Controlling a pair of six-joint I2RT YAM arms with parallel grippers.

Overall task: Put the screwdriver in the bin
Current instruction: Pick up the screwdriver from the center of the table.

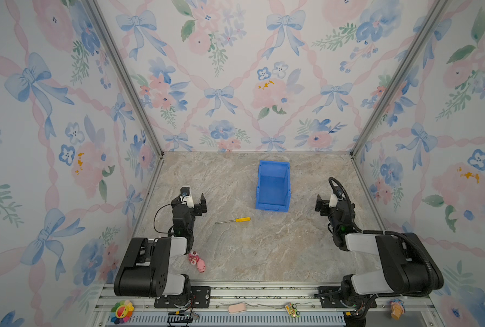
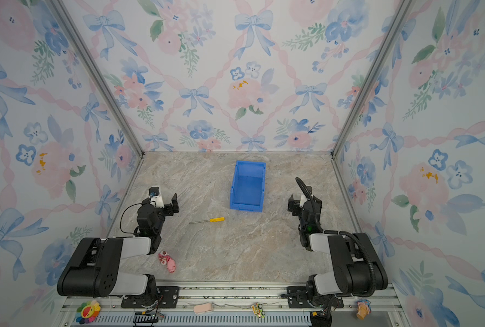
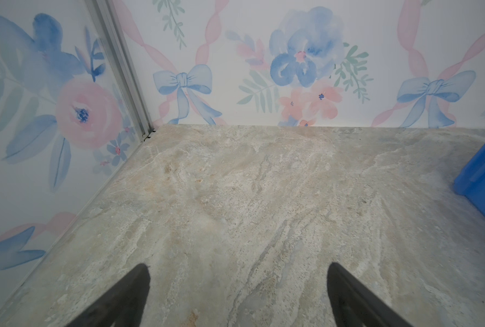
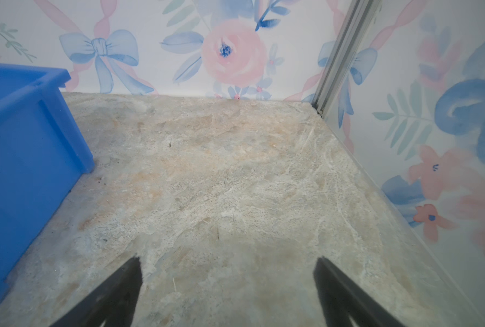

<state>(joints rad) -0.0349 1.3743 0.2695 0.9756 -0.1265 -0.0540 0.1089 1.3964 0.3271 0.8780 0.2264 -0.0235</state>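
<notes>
The screwdriver (image 1: pixel 232 220) (image 2: pixel 207 220), with a yellow handle and thin silver shaft, lies flat on the marble tabletop just in front of the bin. The bright blue bin (image 1: pixel 273 184) (image 2: pixel 248 185) stands upright near the back middle, with nothing showing inside it. My left gripper (image 1: pixel 193 198) (image 3: pixel 238 266) hovers open to the left of the screwdriver, nothing between its fingers. My right gripper (image 1: pixel 329 199) (image 4: pixel 228 259) is open and empty to the right of the bin. Each wrist view catches only an edge of the bin (image 3: pixel 484 175) (image 4: pixel 23 141); neither shows the screwdriver.
A small pink toy (image 1: pixel 197 262) lies near the left arm's base. Floral walls with metal corner posts (image 1: pixel 128 85) close in the table on three sides. Small trinkets, among them a rainbow flower (image 1: pixel 121 311), sit on the front rail.
</notes>
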